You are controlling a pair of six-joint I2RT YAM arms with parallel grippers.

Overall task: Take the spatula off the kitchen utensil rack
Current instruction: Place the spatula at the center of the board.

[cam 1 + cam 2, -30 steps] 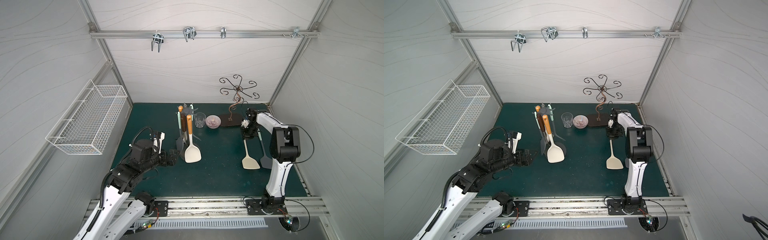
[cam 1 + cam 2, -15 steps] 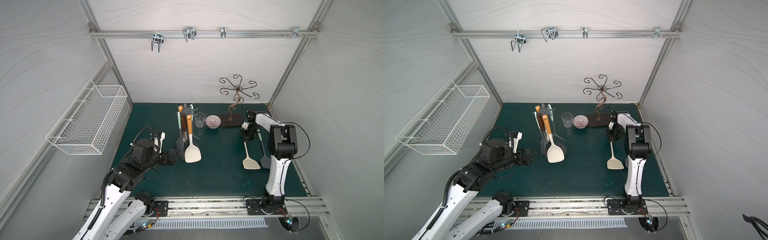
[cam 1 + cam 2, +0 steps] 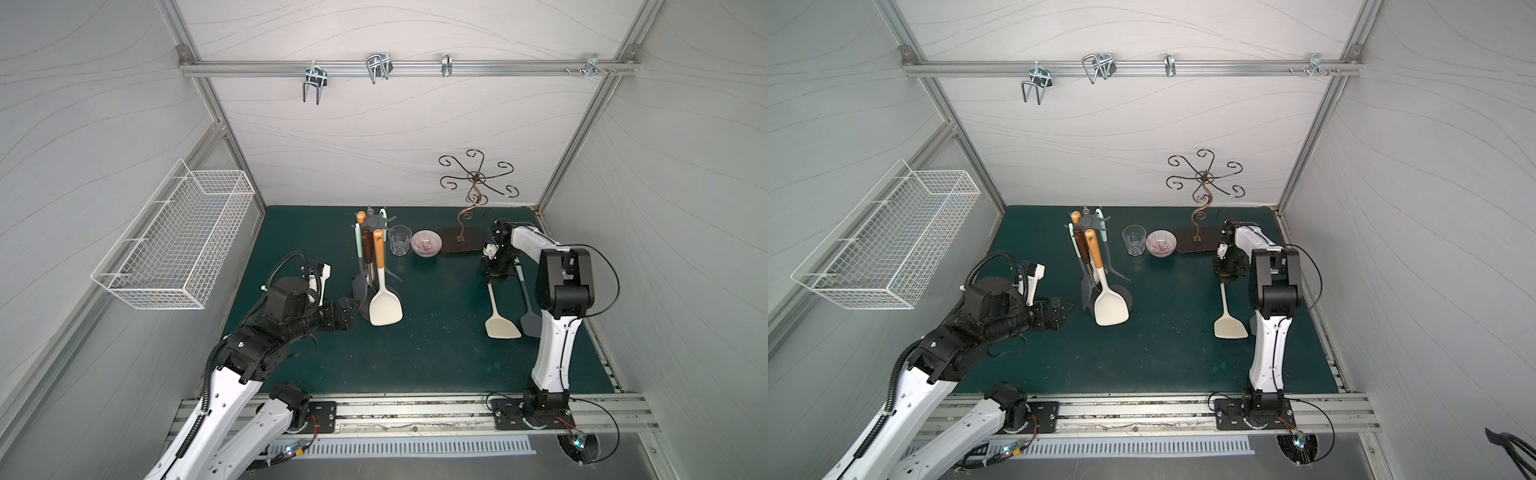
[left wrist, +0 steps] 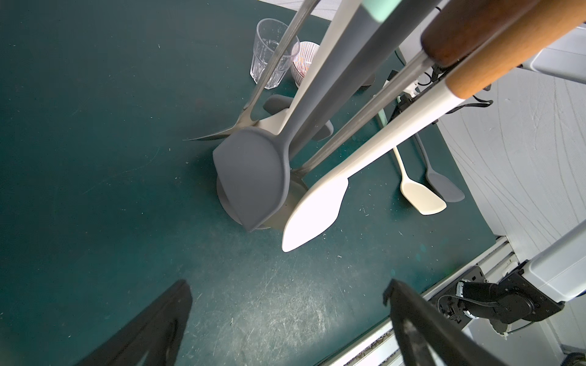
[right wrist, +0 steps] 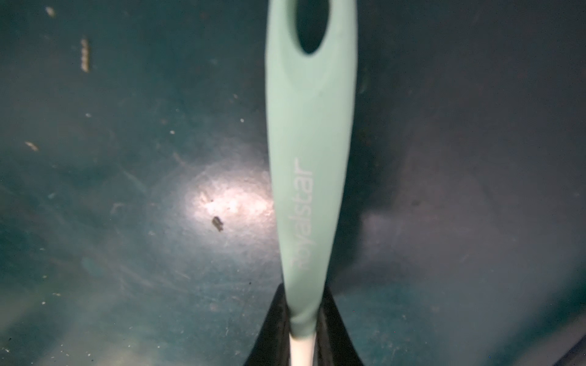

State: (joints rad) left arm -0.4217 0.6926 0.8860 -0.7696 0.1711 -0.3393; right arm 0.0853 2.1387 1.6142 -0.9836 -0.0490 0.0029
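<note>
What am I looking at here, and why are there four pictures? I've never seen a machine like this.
Two robot arms stand at a green mat, each ending in a two-fingered gripper. Two pictures look down from overhead, nearly alike; two come from cameras on the arms' wrists. On the mat: a dark-grey kitchen utensil rack hung with utensils, a glass, a bowl, a curly bronze wire stand and a grey spatula lying flat. A white wire basket hangs on the side wall. The left gripper is open and empty, beside the rack. The right gripper is shut on the mint handle of a cream spatula, away from the rack.
</note>
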